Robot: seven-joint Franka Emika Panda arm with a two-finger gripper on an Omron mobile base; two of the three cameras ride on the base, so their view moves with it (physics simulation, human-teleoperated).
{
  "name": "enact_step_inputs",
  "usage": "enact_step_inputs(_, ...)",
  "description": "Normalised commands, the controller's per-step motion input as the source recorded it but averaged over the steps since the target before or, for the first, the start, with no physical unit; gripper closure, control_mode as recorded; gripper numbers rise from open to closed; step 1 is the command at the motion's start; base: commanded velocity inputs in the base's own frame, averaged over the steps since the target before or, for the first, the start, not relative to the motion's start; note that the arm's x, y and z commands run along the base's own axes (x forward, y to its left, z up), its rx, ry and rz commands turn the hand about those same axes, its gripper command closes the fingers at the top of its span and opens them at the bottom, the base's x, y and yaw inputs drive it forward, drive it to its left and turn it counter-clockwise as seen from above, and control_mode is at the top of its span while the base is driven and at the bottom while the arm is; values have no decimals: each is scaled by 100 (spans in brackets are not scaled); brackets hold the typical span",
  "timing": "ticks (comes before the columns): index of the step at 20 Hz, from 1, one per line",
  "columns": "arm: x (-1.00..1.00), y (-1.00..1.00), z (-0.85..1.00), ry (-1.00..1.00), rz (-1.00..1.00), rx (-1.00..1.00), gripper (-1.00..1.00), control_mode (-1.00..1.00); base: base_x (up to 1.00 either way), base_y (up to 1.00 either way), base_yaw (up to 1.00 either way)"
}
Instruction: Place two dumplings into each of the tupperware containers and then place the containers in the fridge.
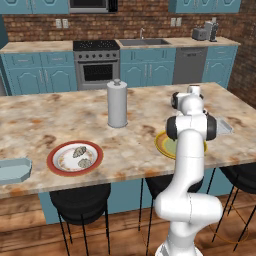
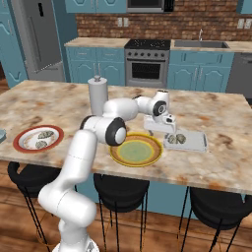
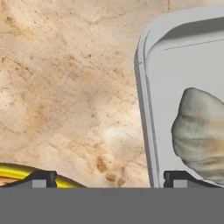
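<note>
The whitish tupperware container [image 2: 197, 143] lies on the island's right part with two dumplings [image 2: 175, 139] in it. My gripper [image 2: 170, 131] hovers open just above its left end, holding nothing. In the hand view my gripper [image 3: 109, 179] straddles the container's rim [image 3: 143, 92]; one dumpling [image 3: 202, 136] lies close to the right fingertip [image 3: 178, 178]. Two more dumplings [image 1: 81, 156] rest on the red-rimmed plate [image 1: 55, 165]. The pale blue tupperware container [image 1: 12, 170] sits at the island's far left edge. Behind the island on the left stands the fridge [image 2: 42, 39], shut.
A yellow plate [image 2: 135, 151] lies beside the whitish container, under my forearm. A tall grey canister [image 1: 117, 104] stands mid-island. Black stools [image 1: 80, 202] line the island's near side. Stove and teal cabinets run along the back wall.
</note>
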Motion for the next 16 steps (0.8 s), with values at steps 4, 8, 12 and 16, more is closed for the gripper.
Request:
enact_step_inputs(4,0,-1,0,0,0,0,-100,-100,0,0,0)
enact_step_inputs(8,0,-1,-17,0,0,0,-100,-100,0,0,0)
enact_step_inputs(12,0,0,-52,0,0,0,-100,-100,0,0,0)
enact_step_inputs(16,4,-3,-45,0,0,0,-100,-100,0,0,0)
